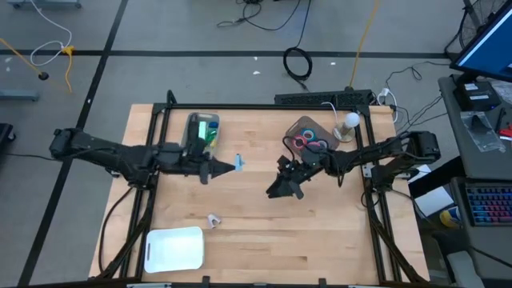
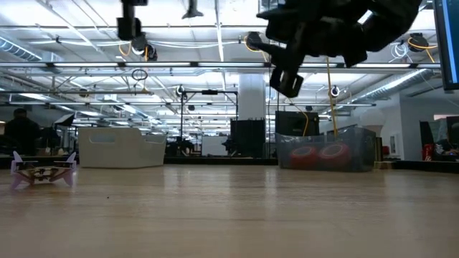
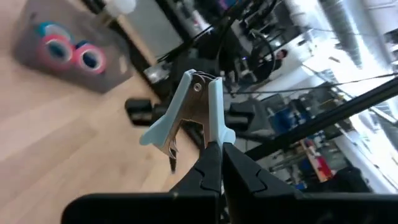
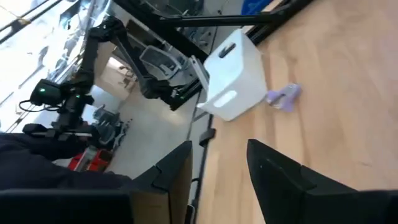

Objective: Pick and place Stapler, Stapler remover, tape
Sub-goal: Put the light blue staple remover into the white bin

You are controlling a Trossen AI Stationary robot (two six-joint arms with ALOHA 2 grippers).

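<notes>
My left gripper (image 1: 232, 166) hangs over the table's middle, shut on a light-blue stapler remover (image 3: 193, 112) that is lifted clear. My right gripper (image 1: 280, 186) is in the air just to its right, open, with nothing between its fingers (image 4: 280, 180). A second stapler remover (image 1: 214, 218), pale purple, lies on the table nearer the front edge. The tape rolls (image 1: 308, 144), red and blue, lie in a clear bin (image 1: 298, 128) at the far right. The green stapler (image 1: 208, 132) lies in a clear holder at the far left. My left gripper pinches one of the blue remover's two arms at its flared wing end (image 3: 219, 135) between its shut fingertips. The fingers come nearly level from the table's left. The remover sticks out beyond them, hinge end (image 3: 198, 86) farthest away, clear of the table.
A white bin (image 1: 174, 248) stands at the near left corner. A white round lamp-like thing (image 1: 350, 122) stands beside the tape bin. Black frame bars (image 1: 264, 106) run along the table's far and side edges. Bare wood lies between the two grippers and the front edge.
</notes>
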